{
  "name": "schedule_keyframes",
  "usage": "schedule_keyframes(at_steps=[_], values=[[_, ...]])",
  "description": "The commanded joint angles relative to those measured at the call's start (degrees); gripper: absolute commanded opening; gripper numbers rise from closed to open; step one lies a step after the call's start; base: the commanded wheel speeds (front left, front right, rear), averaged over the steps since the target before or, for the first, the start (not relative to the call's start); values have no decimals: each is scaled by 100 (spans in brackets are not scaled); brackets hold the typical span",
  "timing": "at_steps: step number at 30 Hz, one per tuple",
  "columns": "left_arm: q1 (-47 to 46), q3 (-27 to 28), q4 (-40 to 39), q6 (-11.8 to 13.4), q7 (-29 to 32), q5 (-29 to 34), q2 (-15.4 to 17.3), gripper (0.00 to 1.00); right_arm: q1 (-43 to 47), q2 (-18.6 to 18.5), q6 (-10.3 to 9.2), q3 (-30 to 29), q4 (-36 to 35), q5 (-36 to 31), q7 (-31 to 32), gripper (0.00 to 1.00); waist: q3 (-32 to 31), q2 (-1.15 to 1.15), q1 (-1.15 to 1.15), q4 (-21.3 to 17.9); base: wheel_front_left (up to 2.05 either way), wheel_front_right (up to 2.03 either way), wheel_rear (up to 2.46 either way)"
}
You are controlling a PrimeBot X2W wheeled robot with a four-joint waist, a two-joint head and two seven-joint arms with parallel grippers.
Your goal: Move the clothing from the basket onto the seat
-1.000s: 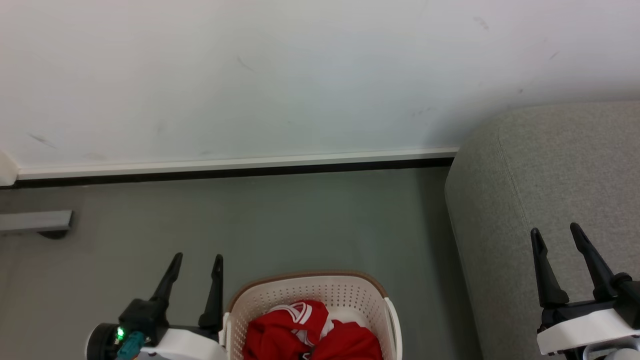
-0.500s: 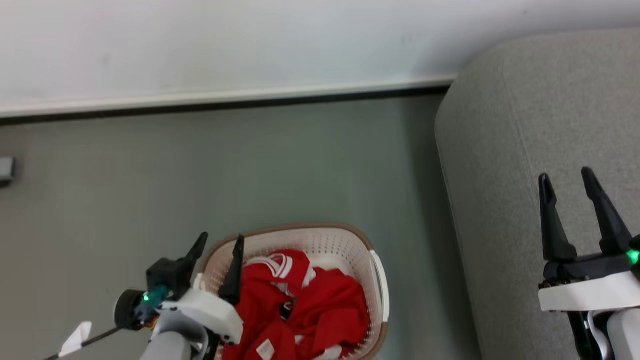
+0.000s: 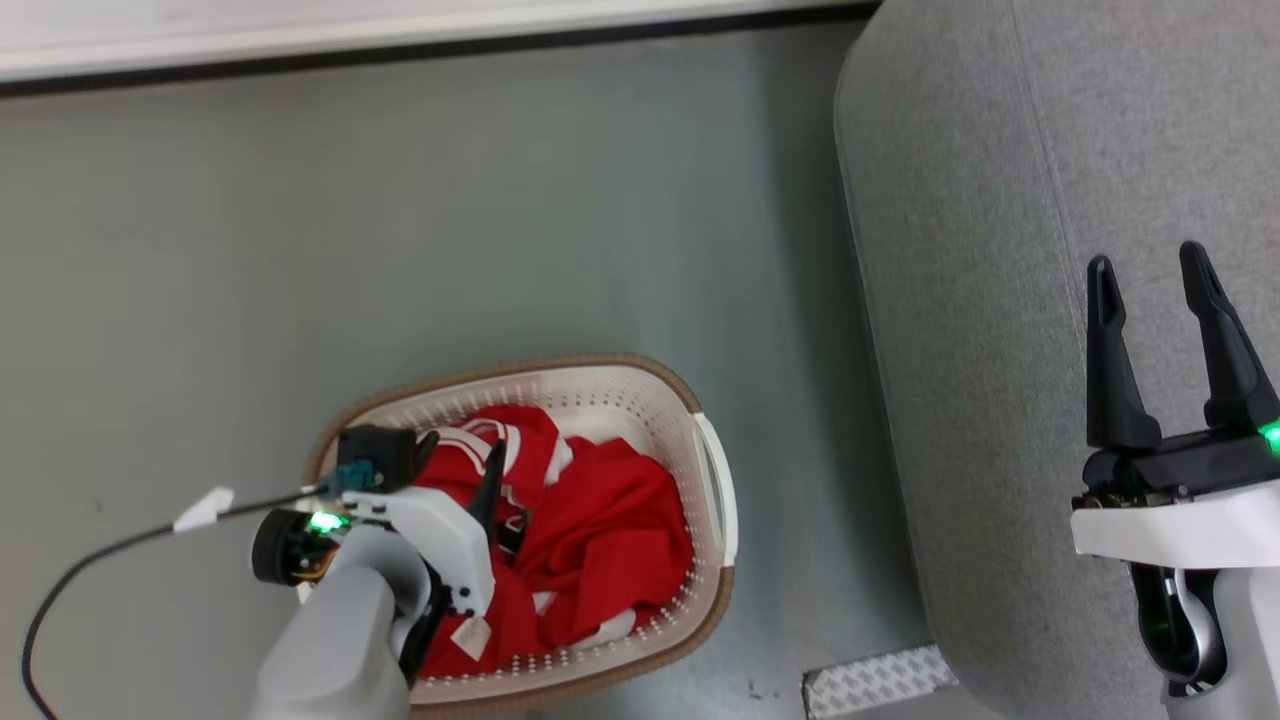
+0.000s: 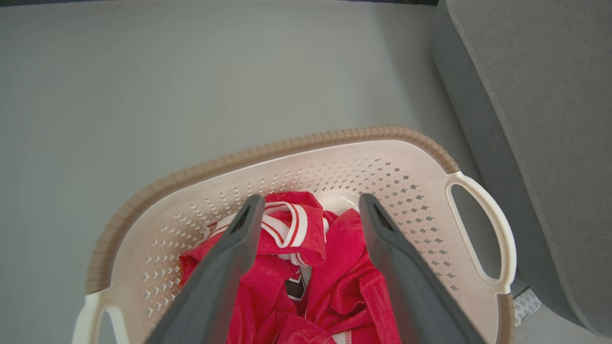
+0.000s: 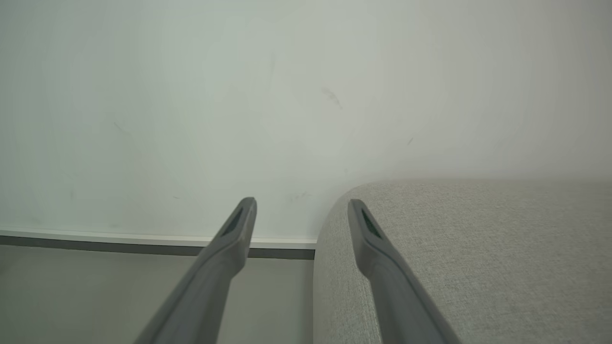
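Red clothing (image 3: 600, 520) lies heaped in basket (image 3: 520, 365) on floor (image 3: 400, 200), beside sofa (image 3: 1000, 200). Left gripper (image 4: 311, 205) over the heap, fingers spread, holding nothing. Right gripper (image 3: 1146, 258) above sofa, fingers apart, empty.

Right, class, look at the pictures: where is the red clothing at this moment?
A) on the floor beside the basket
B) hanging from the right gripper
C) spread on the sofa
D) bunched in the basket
D: the clothing lies bunched inside the basket, with the open left gripper poised over it; the right gripper is open over the sofa and holds nothing.
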Motion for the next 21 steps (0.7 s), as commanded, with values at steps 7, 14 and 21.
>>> schedule_keyframes(at_steps=[7,14,21], values=[[-720,-385,822,-14,563,-360,182,100,-330,121,-12,78,-218,65,-19,100,680,0,-1,-345,0,0,0],[-1097,-832,1194,-15,934,-633,427,100,-478,225,-12,107,-387,78,-19,100,1043,0,-1,-523,0,0,0],[-1442,-1276,1446,-16,1090,-656,674,100,-559,320,-12,163,-508,101,-19,100,1307,0,-1,-716,0,0,0]])
